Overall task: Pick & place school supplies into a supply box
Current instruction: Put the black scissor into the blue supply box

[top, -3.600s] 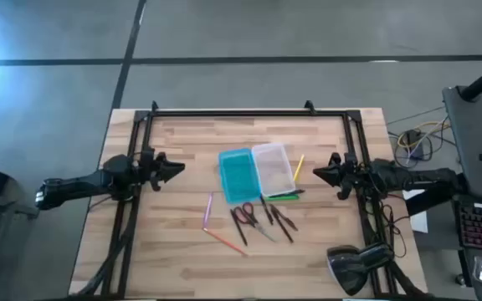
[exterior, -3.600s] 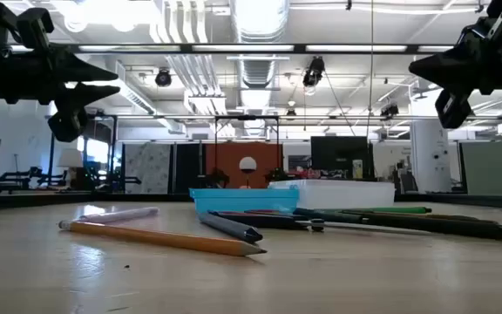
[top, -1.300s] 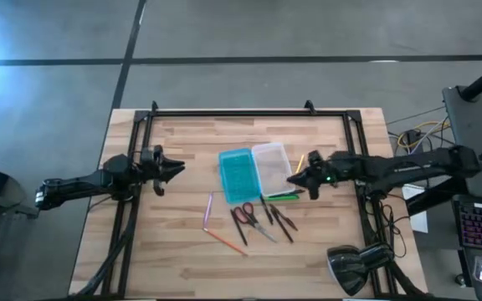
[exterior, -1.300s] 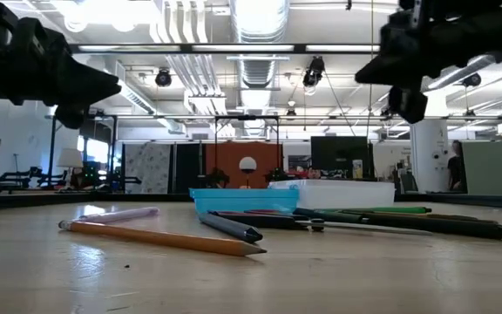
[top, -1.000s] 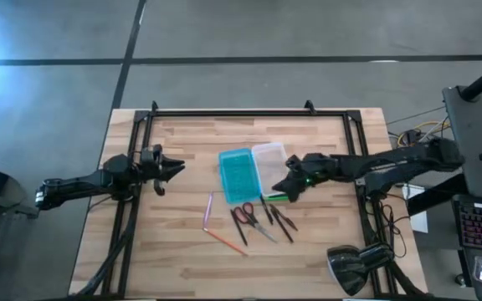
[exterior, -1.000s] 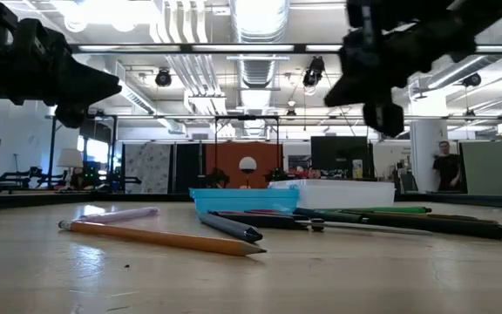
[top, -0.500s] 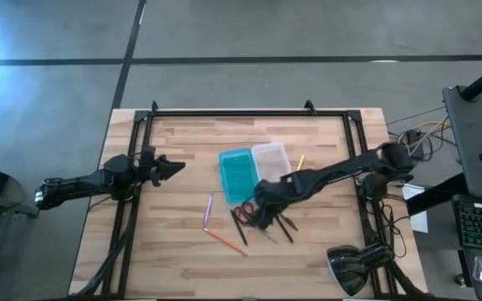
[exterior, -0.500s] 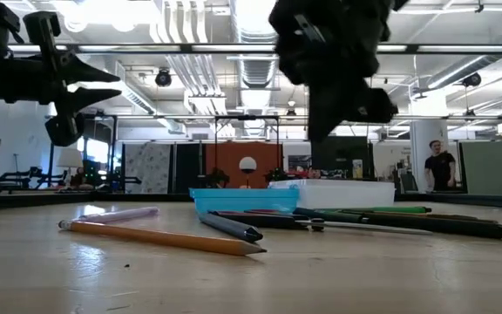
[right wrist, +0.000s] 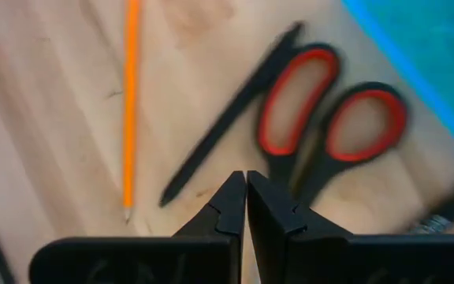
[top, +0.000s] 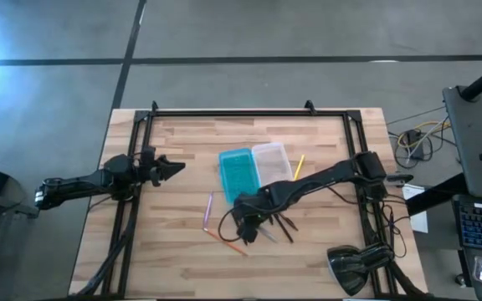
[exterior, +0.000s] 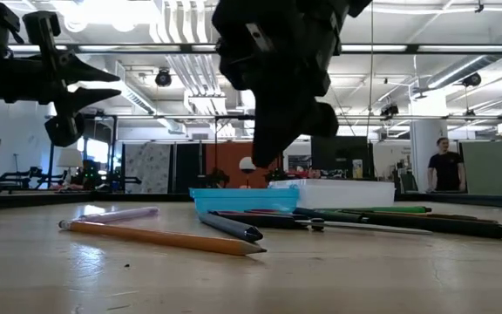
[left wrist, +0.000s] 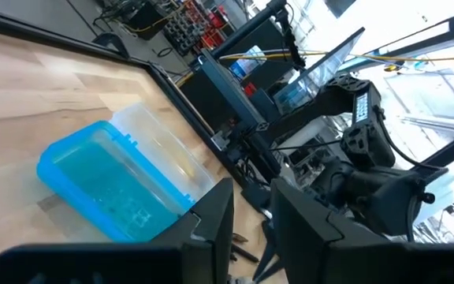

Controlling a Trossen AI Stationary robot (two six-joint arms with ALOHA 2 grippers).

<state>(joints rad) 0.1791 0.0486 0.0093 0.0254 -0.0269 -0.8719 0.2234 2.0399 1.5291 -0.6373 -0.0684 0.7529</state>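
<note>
Near the middle of the tabletop [top: 174,134], your right hand [top: 245,224] hovers over the scissors [right wrist: 321,126], fingers pressed together. Spread them first, then descend onto the red handles. The supply box [top: 256,171] lies just beyond, toward the far edge. Your left hand [top: 172,166] waits at the left edge, fingers apart.

Right hand [top: 243,227] closed, outstretched; left hand [top: 176,166] parted.

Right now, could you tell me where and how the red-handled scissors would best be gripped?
Probably across the dark shank just below the two red loops of the scissors, coming straight down from above: they lie flat and closed on the table. The right gripper hovers there, fingers together.
</note>
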